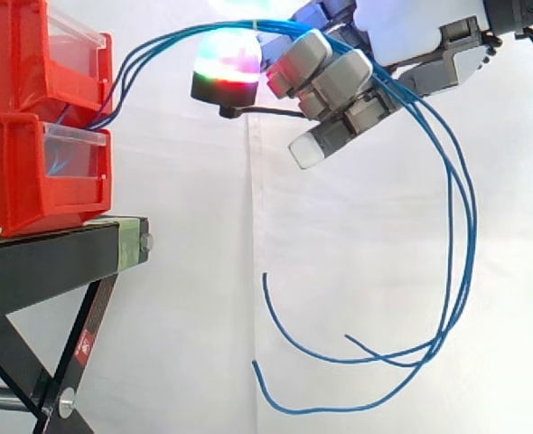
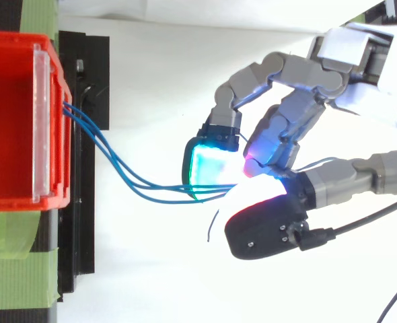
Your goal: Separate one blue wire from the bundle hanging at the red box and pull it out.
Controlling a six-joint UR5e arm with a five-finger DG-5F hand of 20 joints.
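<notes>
Three blue wires leave the front of the red box and arch rightward to my hand. In the top view the wires run together and converge between the glowing fingertips and the thumb. The hand has its fingers curled, pinching the bundle there. Past the hand the wires drop in long loops on the right, and their loose ends curl back low in the middle. Whether one wire is held apart from the others I cannot tell.
Two red bins are stacked on a black stand at the left, with green tape on its top. A white curtain hangs behind.
</notes>
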